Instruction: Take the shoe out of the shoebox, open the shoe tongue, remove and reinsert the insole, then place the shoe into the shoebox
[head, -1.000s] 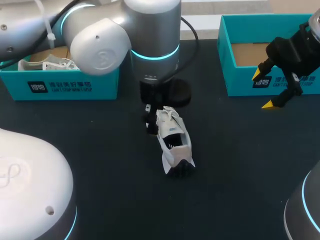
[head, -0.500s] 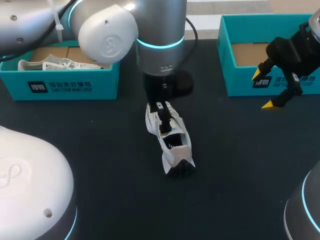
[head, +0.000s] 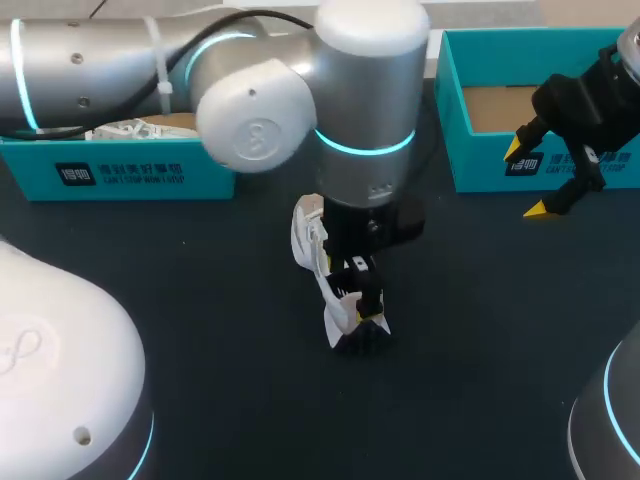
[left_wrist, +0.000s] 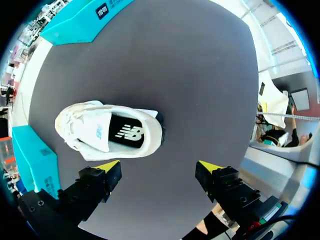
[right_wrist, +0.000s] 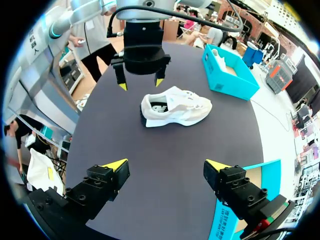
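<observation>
- On the dark table (head: 200, 300), between two teal shoeboxes, a white shoe (head: 336, 312) stood on its sole, outside both boxes, its toe pointing away from the robot and its dark heel nearest the head camera.
- From the left wrist camera the shoe (left_wrist: 107, 132) showed its open mouth, with a black insole (left_wrist: 131, 134) lying inside.
- Reaching in past the middle of the table, the left arm held the left gripper (left_wrist: 159, 166) over the heel end of the shoe. Its yellow-tipped fingers were spread wide and had hold of nothing. The shoe lay ahead of the fingertips, not between them.
- From the right wrist camera, the left gripper (right_wrist: 140, 84) hung just above and behind the shoe (right_wrist: 175, 106), fingertips pointing down, clear of the upper.
- Well apart from the shoe, the right gripper (head: 526, 178) hovered in front of the right shoebox (head: 470, 165), fingers wide apart and empty.
- At the table's far left the left shoebox (head: 120, 175) held a second white shoe (head: 125, 128), partly hidden behind the left arm.
</observation>
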